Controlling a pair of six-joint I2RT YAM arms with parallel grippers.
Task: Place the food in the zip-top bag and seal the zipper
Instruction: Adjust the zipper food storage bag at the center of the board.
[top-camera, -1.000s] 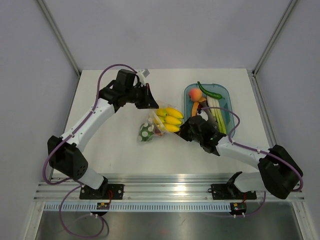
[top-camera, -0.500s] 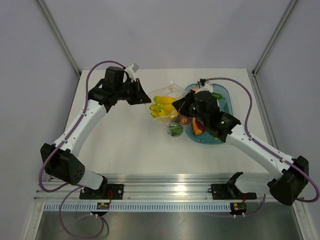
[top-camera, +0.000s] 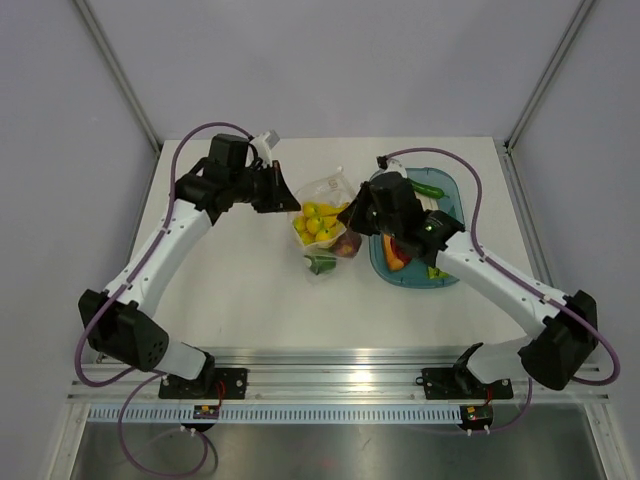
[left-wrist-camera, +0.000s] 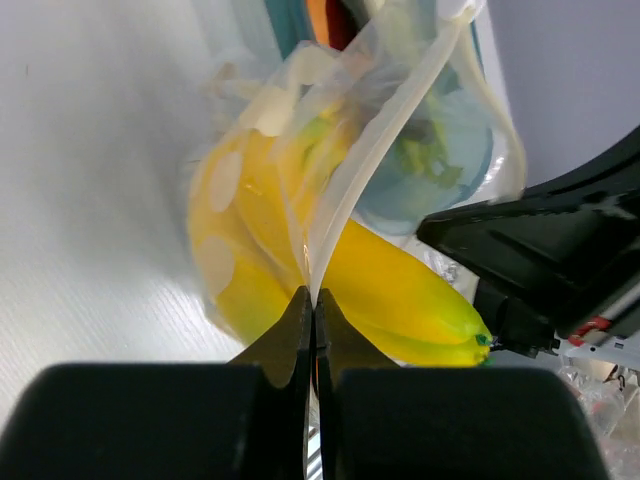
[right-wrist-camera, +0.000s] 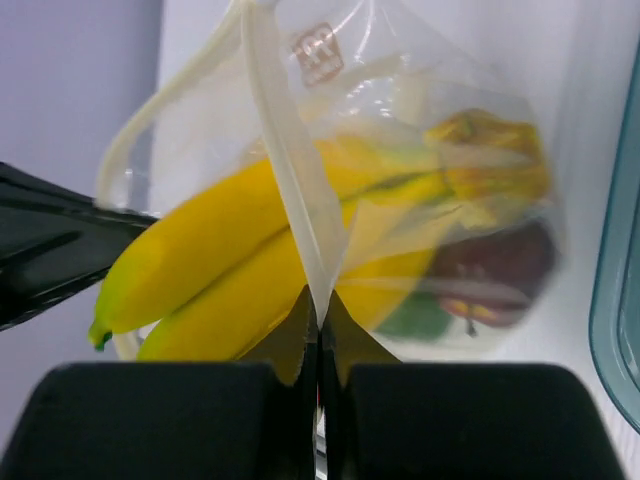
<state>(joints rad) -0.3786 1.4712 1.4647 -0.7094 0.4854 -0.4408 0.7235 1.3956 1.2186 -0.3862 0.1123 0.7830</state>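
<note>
The zip-top bag hangs above the table between my two grippers. My left gripper is shut on the bag's mouth edge at the left, and my right gripper is shut on it at the right. In the left wrist view the jaws pinch the zipper; in the right wrist view the jaws pinch the same zipper. Its two strips bow apart between the grippers. Inside the bag lies food: a yellow banana bunch, a dark red apple and a green fruit.
The teal oval tray lies just right of the bag, under my right arm. It holds an orange piece and a green pepper. The table's back edge and side walls are close behind.
My right arm rose at the bag's right side, shut on the mouth edge. The bag came up off the table and now hangs between both grippers.
</note>
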